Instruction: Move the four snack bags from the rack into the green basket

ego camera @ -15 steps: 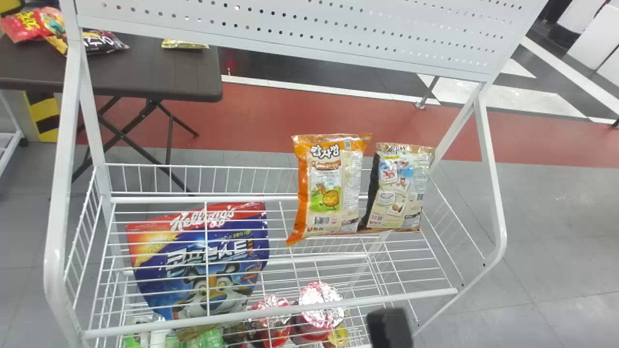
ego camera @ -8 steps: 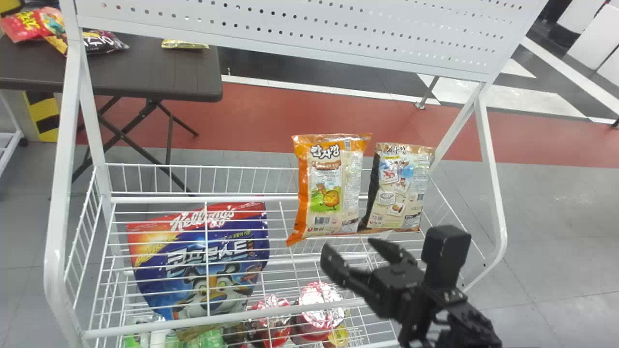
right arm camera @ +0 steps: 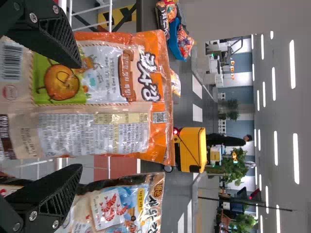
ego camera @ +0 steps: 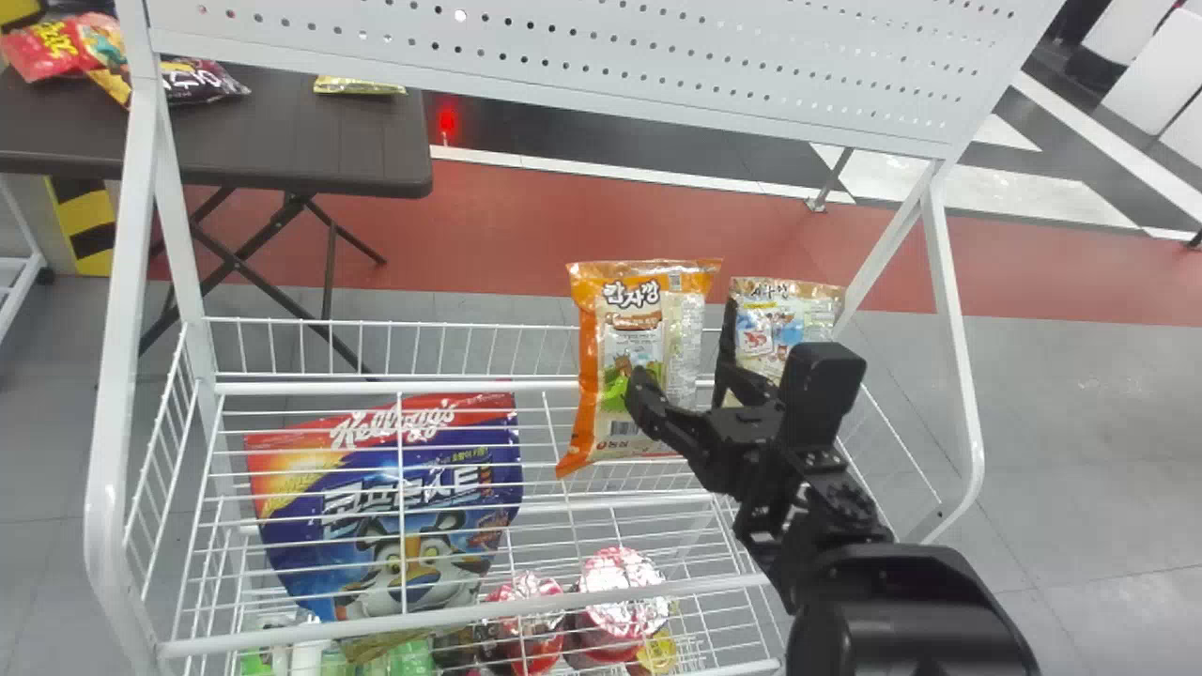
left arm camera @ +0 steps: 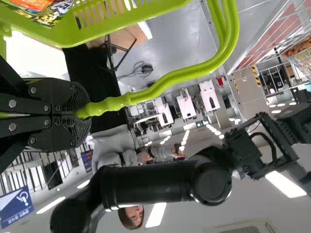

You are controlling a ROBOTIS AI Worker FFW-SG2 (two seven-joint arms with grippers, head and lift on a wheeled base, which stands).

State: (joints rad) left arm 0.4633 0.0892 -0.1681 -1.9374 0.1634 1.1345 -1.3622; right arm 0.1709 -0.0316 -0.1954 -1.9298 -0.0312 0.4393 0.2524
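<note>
At the rack's right half, my right gripper stands open before the orange snack bag, one finger in front of it and the other over the black-edged bag. In the right wrist view, the open right gripper has the orange bag between and beyond its fingers; the black-edged bag is beside it. In the left wrist view, my left gripper is shut on the handle of the green basket, which holds a colourful snack bag.
White wire rack with side posts around the bags. A blue cereal bag lies at its left, with red foil-topped cups below. Behind stands a dark table with more bags; a perforated panel hangs above.
My right arm has come in from the bottom edge and moved up and forward to the bags, its fingers spread. Both bags on the rack have stayed put.
</note>
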